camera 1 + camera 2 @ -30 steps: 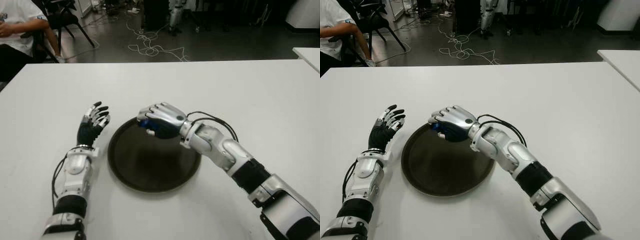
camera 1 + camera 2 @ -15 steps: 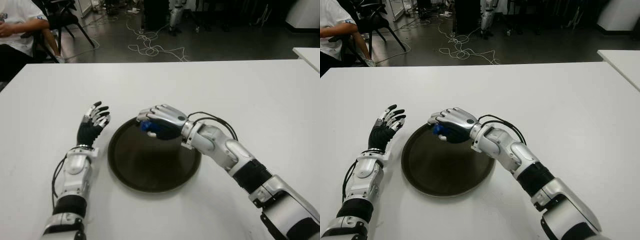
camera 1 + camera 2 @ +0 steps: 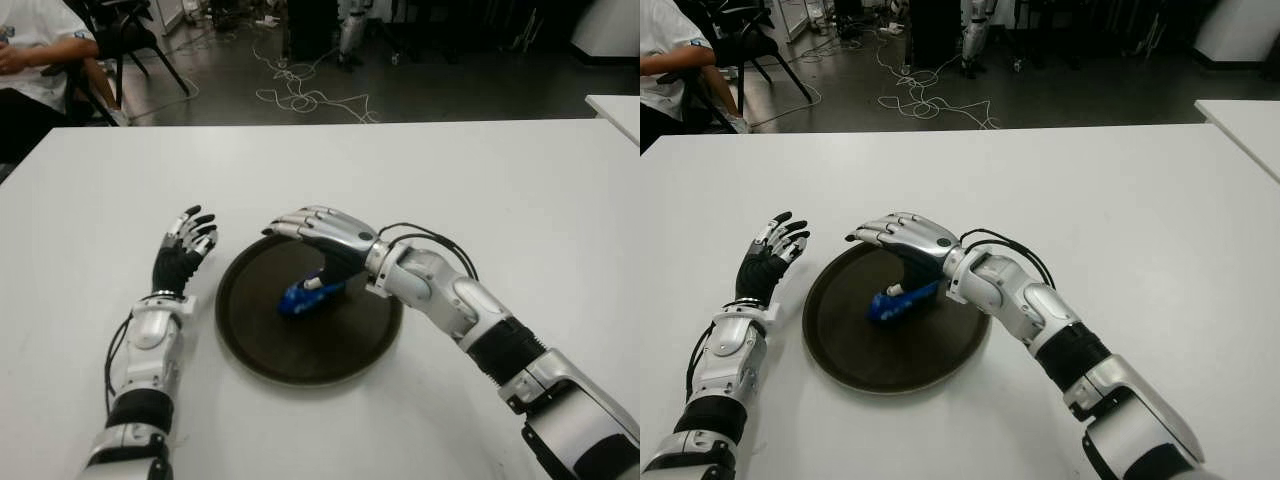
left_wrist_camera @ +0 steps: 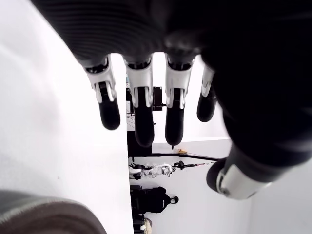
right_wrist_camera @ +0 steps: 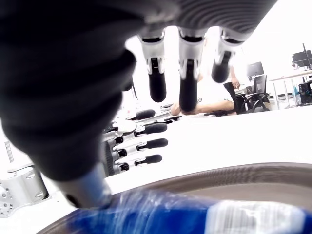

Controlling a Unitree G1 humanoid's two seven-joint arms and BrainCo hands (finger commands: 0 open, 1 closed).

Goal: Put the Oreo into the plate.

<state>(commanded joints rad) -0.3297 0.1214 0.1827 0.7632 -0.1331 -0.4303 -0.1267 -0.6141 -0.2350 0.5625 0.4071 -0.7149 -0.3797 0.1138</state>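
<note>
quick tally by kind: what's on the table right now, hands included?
Oreo packs: 1, blue, lying in the plate
Plates: 1, dark round
Robot hands: 2, right hand open above the pack, left hand open, left of the plate
Total: 4, all on or over the white table

The white table (image 3: pixel 520 190) is seen from above by two head views, angled forward and down, slightly offset sideways. Each wrist view is taken close behind its own fingers: the left hand (image 4: pixel 146 92) is shown against the room, while the right hand (image 5: pixel 185 73) is shown above the plate (image 5: pixel 253 173), with the left hand beyond it.
</note>
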